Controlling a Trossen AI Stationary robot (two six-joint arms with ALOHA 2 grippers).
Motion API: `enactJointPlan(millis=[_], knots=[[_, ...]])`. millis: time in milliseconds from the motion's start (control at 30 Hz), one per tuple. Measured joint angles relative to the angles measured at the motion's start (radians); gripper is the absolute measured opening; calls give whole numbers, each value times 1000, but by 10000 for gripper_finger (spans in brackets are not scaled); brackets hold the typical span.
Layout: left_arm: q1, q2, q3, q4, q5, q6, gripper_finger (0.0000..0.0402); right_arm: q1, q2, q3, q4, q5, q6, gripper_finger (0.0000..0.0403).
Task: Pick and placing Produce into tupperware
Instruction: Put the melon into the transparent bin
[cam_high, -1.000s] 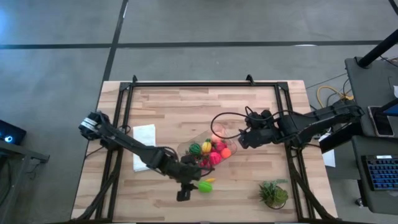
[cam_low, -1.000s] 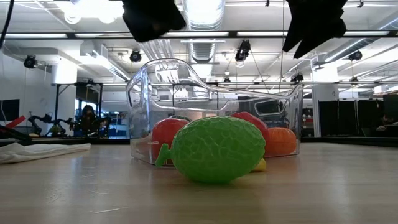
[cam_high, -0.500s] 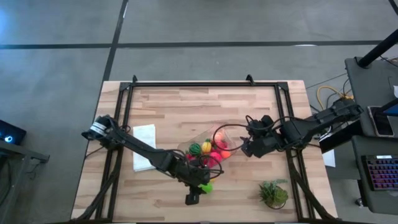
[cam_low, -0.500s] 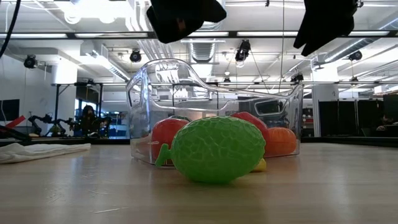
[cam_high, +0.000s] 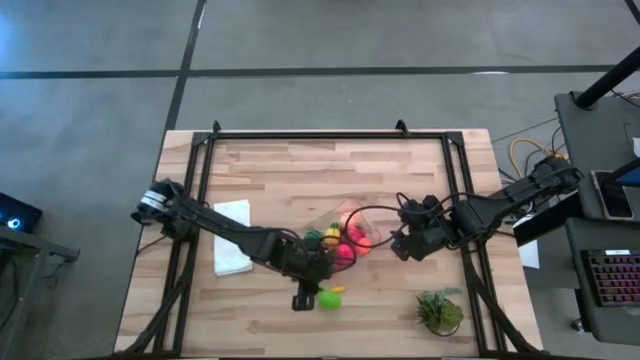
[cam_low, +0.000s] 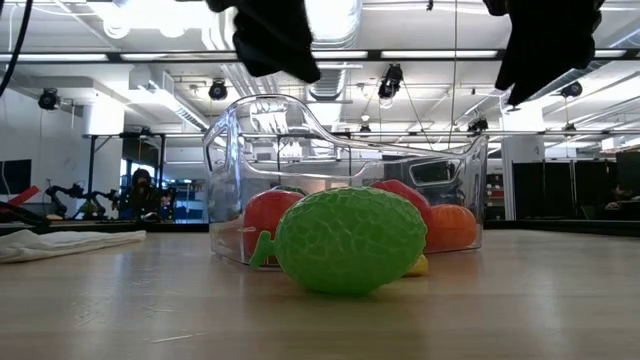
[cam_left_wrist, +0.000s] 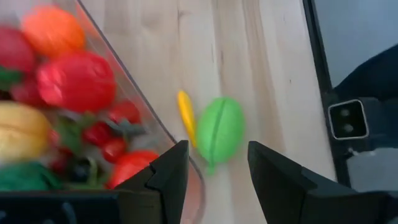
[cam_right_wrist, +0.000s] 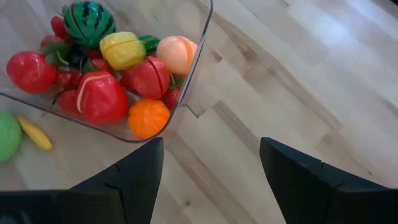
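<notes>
The clear tupperware (cam_high: 345, 232) stands mid-table and holds several toy produce pieces: a striped melon (cam_right_wrist: 89, 20), a yellow piece (cam_right_wrist: 122, 50), an orange (cam_right_wrist: 148, 118) and red ones. A lime-green fruit (cam_left_wrist: 219, 130) and a small yellow piece (cam_left_wrist: 185, 112) lie on the wood just outside its near wall. My left gripper (cam_left_wrist: 216, 152) hangs open above the table beside the lime fruit, holding nothing. My right gripper (cam_right_wrist: 211, 144) hangs open off the tupperware's right end, also empty.
A folded white cloth (cam_high: 232, 250) lies to the tupperware's left. A spiky green plant tuft (cam_high: 440, 310) sits near the front right corner. Bare wood stretches along the far half of the table (cam_high: 330, 165). Black frame rails run along the table's sides.
My right gripper has drawn away from the tupperware toward the table's near and right edges, still open. My left arm has reached a little farther toward the table's right, its gripper staying open over the lime fruit's spot. No produce has moved.
</notes>
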Motion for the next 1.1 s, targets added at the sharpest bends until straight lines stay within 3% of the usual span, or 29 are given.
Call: enactJointPlan(millis=[267,500,800,1100], knots=[[10,-6,-1,-6,30,73,151,-1,0,41,38,34,29,258],[21,-7,-3,-22,162,194,151,-1,0,94,125,118,-7,258],[33,-8,-3,-90,225,342,151,-3,0,118,138,141,44,258],[42,-9,-3,-161,220,533,151,-3,6,118,198,141,118,258]])
